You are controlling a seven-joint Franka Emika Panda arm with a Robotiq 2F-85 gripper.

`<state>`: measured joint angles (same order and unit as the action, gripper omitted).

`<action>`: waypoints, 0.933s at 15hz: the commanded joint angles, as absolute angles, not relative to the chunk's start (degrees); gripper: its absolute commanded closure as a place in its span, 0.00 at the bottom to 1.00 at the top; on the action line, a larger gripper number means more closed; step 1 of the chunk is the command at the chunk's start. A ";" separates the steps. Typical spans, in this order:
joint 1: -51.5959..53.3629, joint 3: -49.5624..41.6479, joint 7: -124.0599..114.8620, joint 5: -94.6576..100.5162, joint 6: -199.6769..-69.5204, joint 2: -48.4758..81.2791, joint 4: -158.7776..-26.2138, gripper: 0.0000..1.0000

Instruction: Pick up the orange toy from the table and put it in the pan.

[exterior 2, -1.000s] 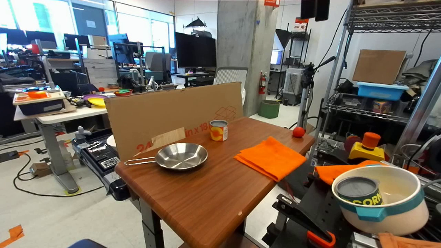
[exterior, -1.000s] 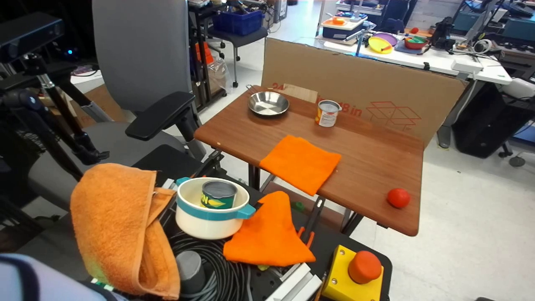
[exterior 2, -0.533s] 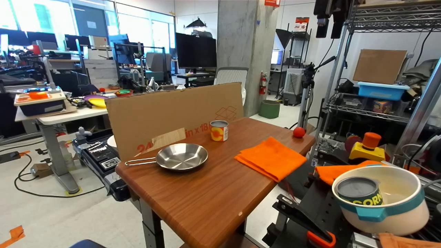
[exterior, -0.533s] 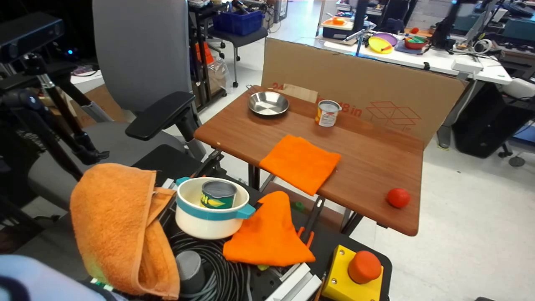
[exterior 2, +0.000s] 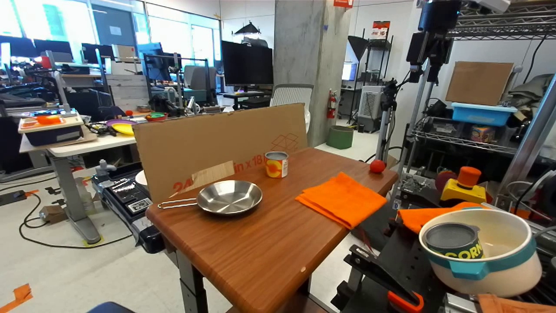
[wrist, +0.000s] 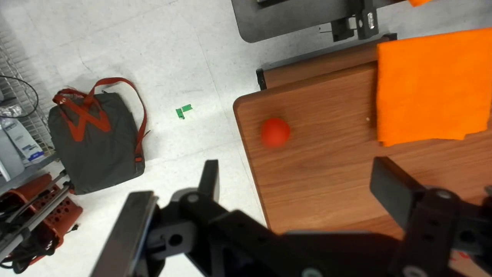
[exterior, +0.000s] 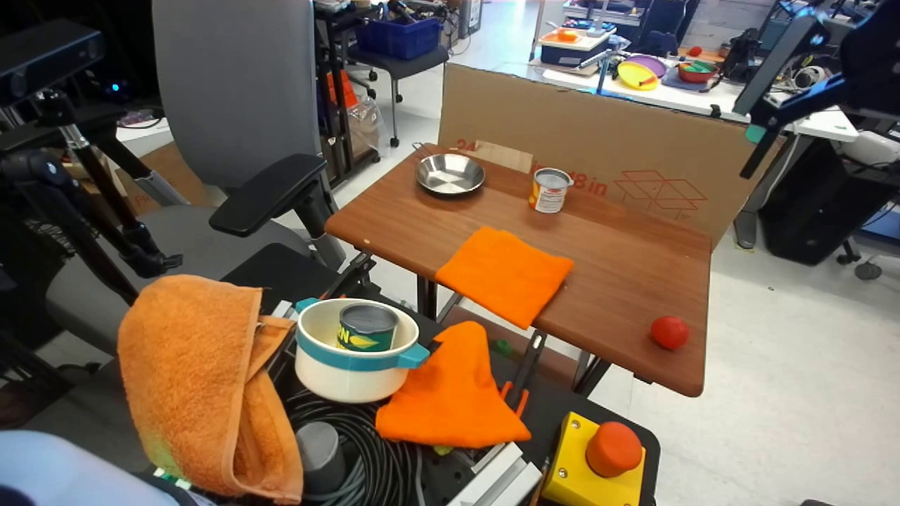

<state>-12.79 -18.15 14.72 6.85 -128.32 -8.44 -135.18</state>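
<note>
My end effector (wrist: 300, 182) is spread wide, holding nothing. The orange toy (wrist: 275, 132) sits on the worktop (wrist: 323, 161) well below it. I expect a light, smooth body prone to rolling; grip opposite sides at mid-height.

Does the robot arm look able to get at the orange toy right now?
Probably yes: the pincer hangs open, higher than the table, and nothing shows between it and the orange toy. The orange cloth lies apart from the toy. The pincer would likely need lowering.
</note>
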 commanded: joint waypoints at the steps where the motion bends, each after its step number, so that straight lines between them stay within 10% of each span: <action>1: -13.40 -18.69 18.83 0.89 -132.69 0.44 -131.04 0.00; 14: -16.28 -11.23 17.67 -6.54 -134.11 27.43 -117.18 0.00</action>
